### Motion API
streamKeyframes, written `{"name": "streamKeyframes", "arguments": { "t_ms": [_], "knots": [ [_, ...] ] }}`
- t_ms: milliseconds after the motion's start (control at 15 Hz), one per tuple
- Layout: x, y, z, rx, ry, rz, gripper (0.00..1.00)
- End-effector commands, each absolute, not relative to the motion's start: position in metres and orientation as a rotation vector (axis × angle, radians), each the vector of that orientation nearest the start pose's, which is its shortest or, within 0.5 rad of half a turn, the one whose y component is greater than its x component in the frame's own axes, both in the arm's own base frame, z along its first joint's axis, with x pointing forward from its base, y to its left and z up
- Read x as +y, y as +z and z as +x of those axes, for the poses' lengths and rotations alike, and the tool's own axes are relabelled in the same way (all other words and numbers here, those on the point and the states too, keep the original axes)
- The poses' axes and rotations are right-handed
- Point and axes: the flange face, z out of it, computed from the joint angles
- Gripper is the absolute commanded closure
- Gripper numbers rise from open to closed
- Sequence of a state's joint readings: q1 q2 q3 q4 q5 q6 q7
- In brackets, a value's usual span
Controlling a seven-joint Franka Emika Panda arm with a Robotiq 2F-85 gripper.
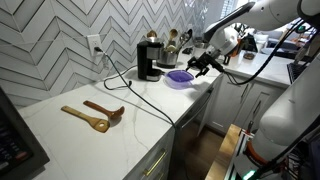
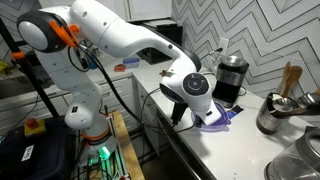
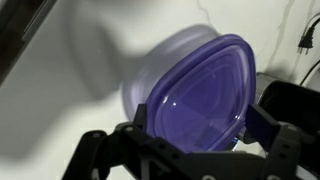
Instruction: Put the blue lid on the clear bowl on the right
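Note:
The blue lid [image 3: 205, 92] is a rounded, translucent blue-purple rectangle that lies on the clear bowl on the white counter and fills the wrist view. My gripper [image 3: 200, 120] is open, with one dark finger [image 3: 140, 115] at the lid's left edge and the other at its right edge. Both stand apart from the rim. A pale translucent shape [image 3: 145, 75] shows under the lid's left side; it is the clear bowl. In both exterior views the gripper [image 1: 203, 65] [image 2: 190, 118] hangs low right beside the lid [image 1: 179, 77] [image 2: 220, 117].
A black coffee maker [image 1: 148, 60] with a trailing cable and a utensil holder [image 1: 172, 42] stand behind the lid. Wooden spoons [image 1: 95, 115] lie further along the counter. A steel pot [image 2: 272, 115] sits nearby. The counter's front edge [image 1: 185, 115] is close.

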State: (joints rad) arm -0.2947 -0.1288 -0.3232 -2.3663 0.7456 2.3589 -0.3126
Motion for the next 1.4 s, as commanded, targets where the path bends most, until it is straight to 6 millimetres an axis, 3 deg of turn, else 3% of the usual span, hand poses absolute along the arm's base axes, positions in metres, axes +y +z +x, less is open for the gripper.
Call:
{"name": "streamKeyframes", "arguments": {
  "t_ms": [0, 333, 733, 1333],
  "knots": [
    [-0.282, 0.39, 0.413, 1.062, -0.453, -2.414, 0.0],
    [-0.283, 0.397, 0.41, 1.051, -0.429, -2.443, 0.0],
    [-0.281, 0.39, 0.407, 1.038, -0.312, -2.524, 0.0],
    [-0.284, 0.384, 0.412, 0.978, -0.379, -2.56, 0.0]
  ]
}}
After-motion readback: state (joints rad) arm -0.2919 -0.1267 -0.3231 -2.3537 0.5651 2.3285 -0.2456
